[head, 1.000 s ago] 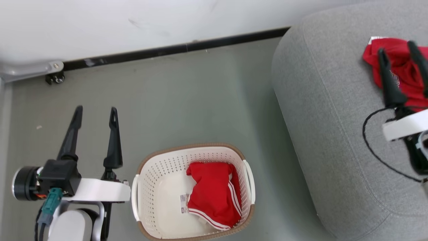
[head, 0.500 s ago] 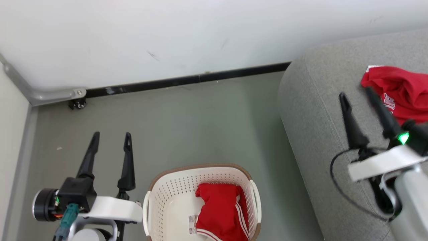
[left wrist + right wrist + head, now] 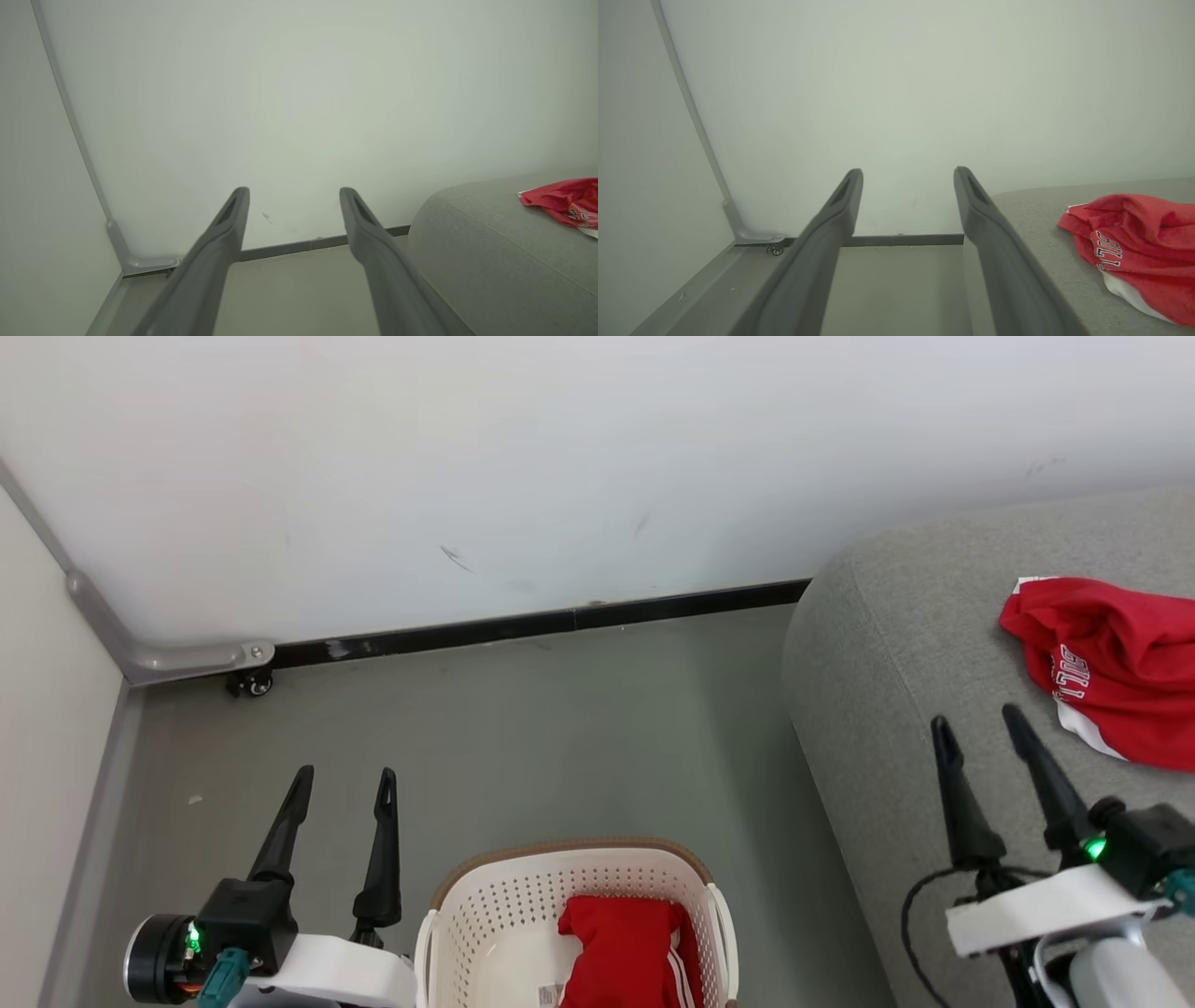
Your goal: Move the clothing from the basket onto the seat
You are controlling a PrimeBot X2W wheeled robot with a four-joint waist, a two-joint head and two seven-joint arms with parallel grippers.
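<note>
Item one, red garment [image 3: 1111,672]: lies loose on the seat [image 3: 896,635]. The right tool [image 3: 976,719], spread and empty, has drawn back from over it and now stands near it, apart. Item two, second red garment [image 3: 630,957]: in the basket [image 3: 579,849], so half the task remains; left tool [image 3: 345,775] spread, empty, above the floor.

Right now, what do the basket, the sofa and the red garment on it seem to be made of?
Basket: probably moulded plastic, smooth cream, with rows of holes and a brown rim. Sofa: grey woven fabric, matte, with a stitched seam. Red garment: soft cloth, perhaps sports knit; it lies crumpled in folds.
</note>
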